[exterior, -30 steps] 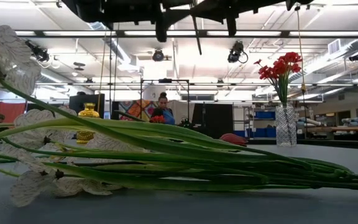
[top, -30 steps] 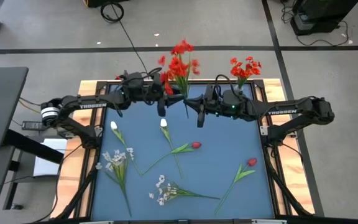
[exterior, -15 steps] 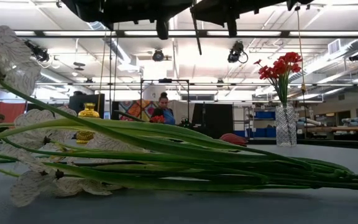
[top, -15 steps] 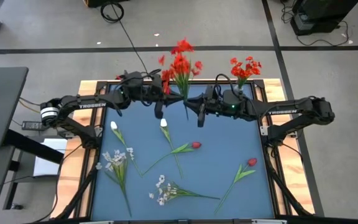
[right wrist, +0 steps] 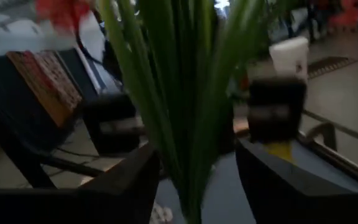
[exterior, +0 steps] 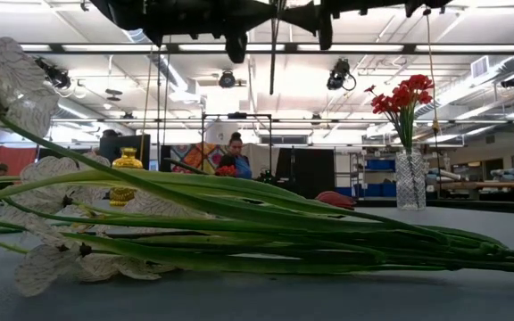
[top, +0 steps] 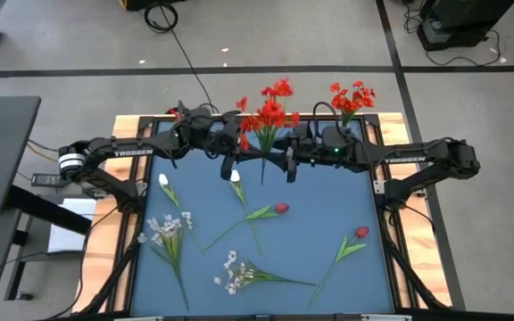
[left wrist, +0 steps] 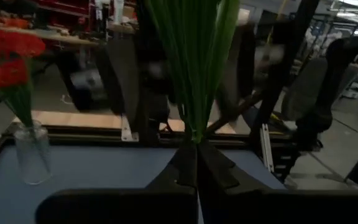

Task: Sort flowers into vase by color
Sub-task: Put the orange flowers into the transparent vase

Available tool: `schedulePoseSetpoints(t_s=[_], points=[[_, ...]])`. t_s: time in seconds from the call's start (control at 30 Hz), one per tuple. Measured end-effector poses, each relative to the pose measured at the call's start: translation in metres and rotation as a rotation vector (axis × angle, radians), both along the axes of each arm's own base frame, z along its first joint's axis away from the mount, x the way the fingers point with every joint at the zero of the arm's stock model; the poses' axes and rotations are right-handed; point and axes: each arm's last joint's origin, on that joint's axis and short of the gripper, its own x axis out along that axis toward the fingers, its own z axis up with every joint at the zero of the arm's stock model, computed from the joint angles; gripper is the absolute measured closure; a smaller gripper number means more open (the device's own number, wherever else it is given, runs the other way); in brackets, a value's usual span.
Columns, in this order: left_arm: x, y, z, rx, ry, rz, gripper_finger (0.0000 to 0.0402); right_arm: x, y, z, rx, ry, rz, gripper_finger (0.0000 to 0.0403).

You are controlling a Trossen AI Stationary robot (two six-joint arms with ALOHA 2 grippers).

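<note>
A red blossom cluster (top: 272,109) on a green stalk stands upright in the air over the table's far middle. My left gripper (top: 250,152) is shut on its stalk. My right gripper (top: 280,155) is open just to its right, one finger on each side of the leaves (right wrist: 188,106). At the far right a clear vase (exterior: 410,178) holds red flowers (top: 352,96). White tulips (top: 236,179), red buds (top: 281,208) and white sprays (top: 232,272) lie flat on the blue table top. My left gripper pinches the thin stalk (left wrist: 196,138) between its two fingers, just under where the leaves fan out. The fingers come level from the table's left and lie across the stalk. The flower stands upright, and its lower stalk end (top: 263,178) hangs clear of the table.
A yellow vase (exterior: 126,171) shows at the far left in the low view. Stems lie scattered over the table's left and middle, with one red bud (top: 361,232) at the right. A person (exterior: 236,153) is in the room beyond the table.
The red cluster has passed from my right gripper to my left: the left has shut on the stalk and the right has opened. The stalk has swung from tilted to upright, and the blossoms have shifted a little toward the table's right.
</note>
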Motion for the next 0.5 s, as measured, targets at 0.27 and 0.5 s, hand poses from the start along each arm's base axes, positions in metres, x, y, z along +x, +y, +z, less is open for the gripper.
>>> schedulePoseSetpoints(t_s=[0.27, 0.5], points=[[0.007, -0.003, -0.013, -0.020, 0.067, -0.003, 0.0400, -0.001, 0.000, 0.000, 0.026, 0.006, 0.013, 0.0335], [-0.005, 0.009, -0.015, -0.104, 0.173, 0.060, 0.0339, -0.019, 0.014, 0.004, -0.119, 0.213, -0.241, 0.0383]])
